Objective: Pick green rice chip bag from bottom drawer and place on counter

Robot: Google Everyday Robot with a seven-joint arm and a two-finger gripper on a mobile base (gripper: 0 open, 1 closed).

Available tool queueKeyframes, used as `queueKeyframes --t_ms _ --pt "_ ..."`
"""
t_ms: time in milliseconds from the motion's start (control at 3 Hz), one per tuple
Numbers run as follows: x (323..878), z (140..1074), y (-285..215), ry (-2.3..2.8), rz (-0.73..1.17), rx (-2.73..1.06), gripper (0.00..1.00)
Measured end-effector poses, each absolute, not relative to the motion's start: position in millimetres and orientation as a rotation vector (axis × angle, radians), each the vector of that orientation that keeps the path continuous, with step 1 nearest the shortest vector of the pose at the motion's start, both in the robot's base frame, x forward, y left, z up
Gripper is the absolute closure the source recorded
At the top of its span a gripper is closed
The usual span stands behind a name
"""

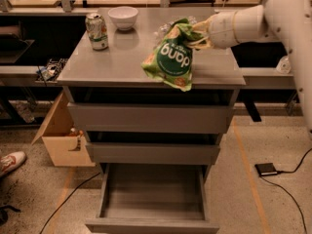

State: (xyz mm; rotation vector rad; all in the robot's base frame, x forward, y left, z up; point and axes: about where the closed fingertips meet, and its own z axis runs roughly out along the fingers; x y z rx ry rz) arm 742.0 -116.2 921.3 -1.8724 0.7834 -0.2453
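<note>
The green rice chip bag (pixel 171 56), light green with a dark round logo, hangs from my gripper (pixel 196 33), which is shut on its top edge. The bag dangles just above the front right part of the grey counter (pixel 112 62), its lower end near the counter's front edge. My white arm reaches in from the upper right. The bottom drawer (pixel 153 222) is pulled out below and its tray is empty.
A green-and-white drink can (pixel 97 31) and a white bowl (pixel 123 17) stand at the counter's back left. A clear crumpled plastic item (pixel 163 29) lies behind the bag. A cardboard box (pixel 61 140) sits left of the cabinet; cables and a small black device (pixel 266 169) lie on the floor.
</note>
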Motion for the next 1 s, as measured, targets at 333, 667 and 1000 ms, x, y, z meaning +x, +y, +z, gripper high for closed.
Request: queueKeyframes --t_ms 333,667,1000 --pt "761.4 891.5 -87.7 0.772 -0.179 -2.002 1.0" --pt "761.4 891.7 -87.4 0.772 -0.178 -2.002 0.82" --pt "761.8 889.3 -84.5 0.77 -0.172 -2.004 0.59"
